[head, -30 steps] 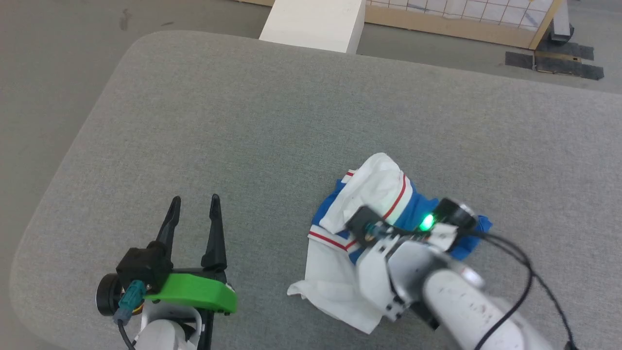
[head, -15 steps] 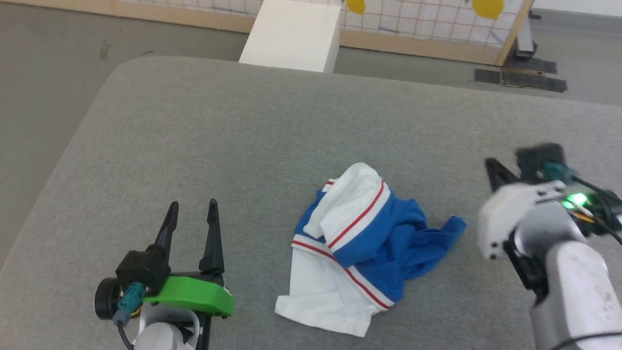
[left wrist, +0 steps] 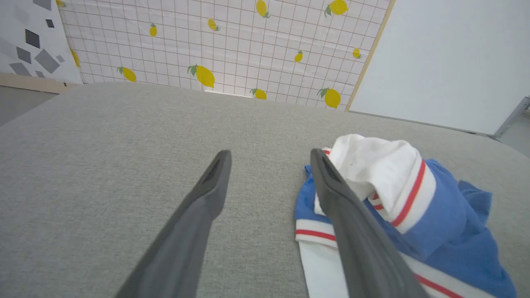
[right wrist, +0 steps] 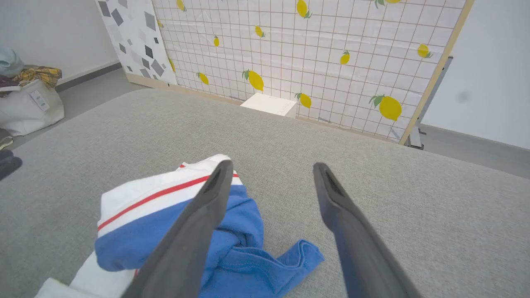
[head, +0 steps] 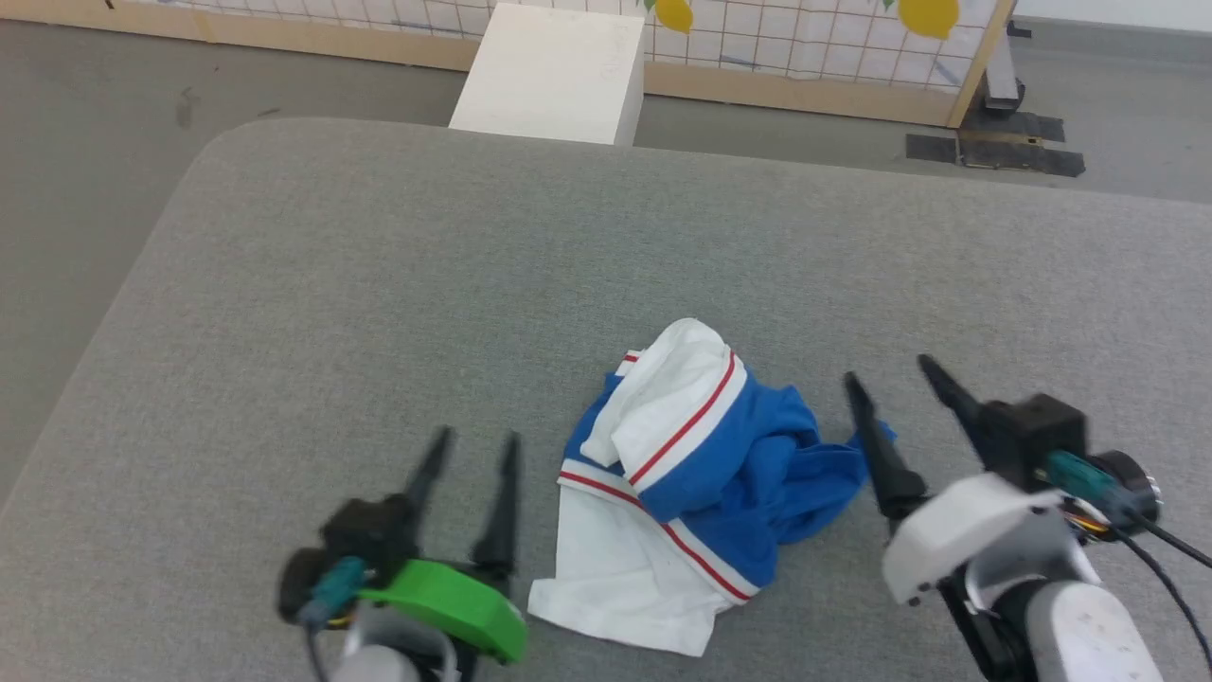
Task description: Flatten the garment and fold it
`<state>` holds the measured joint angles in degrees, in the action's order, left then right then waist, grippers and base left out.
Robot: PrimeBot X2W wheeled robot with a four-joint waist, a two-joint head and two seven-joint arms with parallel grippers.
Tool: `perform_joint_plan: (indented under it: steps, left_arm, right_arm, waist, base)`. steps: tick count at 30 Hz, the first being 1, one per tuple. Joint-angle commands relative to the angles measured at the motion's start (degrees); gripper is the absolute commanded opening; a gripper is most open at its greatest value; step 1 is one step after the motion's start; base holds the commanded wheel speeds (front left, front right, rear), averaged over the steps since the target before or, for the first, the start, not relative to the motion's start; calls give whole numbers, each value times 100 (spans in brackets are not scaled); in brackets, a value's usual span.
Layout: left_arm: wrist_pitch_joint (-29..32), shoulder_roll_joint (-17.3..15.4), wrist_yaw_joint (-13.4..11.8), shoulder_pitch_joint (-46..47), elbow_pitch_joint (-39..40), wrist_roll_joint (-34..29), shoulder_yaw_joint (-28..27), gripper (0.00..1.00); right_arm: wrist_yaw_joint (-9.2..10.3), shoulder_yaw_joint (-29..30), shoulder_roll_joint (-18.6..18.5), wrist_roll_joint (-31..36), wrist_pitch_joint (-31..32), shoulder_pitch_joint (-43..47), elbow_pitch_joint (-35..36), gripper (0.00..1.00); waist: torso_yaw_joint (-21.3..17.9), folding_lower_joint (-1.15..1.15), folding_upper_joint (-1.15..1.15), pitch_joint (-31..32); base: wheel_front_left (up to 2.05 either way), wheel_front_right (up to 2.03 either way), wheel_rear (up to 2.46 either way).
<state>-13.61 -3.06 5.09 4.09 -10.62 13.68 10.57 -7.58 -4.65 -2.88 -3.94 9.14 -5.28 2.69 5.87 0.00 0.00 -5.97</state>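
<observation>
The garment (head: 691,483) lies crumpled in a heap on the grey table (head: 398,284), blue with white parts and thin red stripes. In the left wrist view the garment (left wrist: 397,194) sits just right of my fingers, and in the right wrist view the garment (right wrist: 174,219) lies to their lower left. My left gripper (head: 476,438) stands open just left of the heap, with nothing between its fingers. To the heap's right my right gripper (head: 890,371) is open too, its left finger over the blue edge and holding nothing.
A white box (head: 549,76) stands beyond the table's far edge, before a lemon-patterned grid panel (head: 814,38) in a wooden frame. Bags (right wrist: 29,99) sit on the floor off to one side. The table's far half is bare cloth.
My right gripper let go of the garment, swung off to the right and came back open at its right edge. The left gripper has moved right toward the heap. The camera has tilted.
</observation>
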Motion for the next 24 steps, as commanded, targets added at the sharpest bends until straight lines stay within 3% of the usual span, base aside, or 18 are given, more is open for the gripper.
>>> perform_joint_plan:
  steps: [1,8,13,18,23,24]
  left_arm:
    - [76,18,63,61,-51,131,161,100]
    - [831,18,139,195,-141,864,783,100]
    - [1589,18,-13,235,-43,1478,874,100]
    - [2136,-16,-167,217,113,1677,851,100]
    - [2290,-66,-114,253,297,1764,899,100]
    - [2264,-86,-96,281,350,1738,920,96]
  right_arm:
    - [9,95,-2,-41,-207,117,93,100]
    - [9,481,0,-86,-826,359,61,100]
    - [9,483,0,-148,-905,353,-47,100]
    - [9,420,0,-236,-973,320,-153,100]
    - [9,354,0,-311,-1043,254,-222,100]
    - [9,352,0,-310,-1057,251,-234,100]
  waist:
    - [-58,0,0,11]
    - [-415,0,0,-21]
    - [-683,0,0,-70]
    - [-873,0,0,-92]
    - [-1048,0,0,-142]
    - [-1076,0,0,-148]
  base:
    - [0,0,0]
    - [0,0,0]
    - [0,0,0]
    - [0,0,0]
    - [0,0,0]
    - [0,0,0]
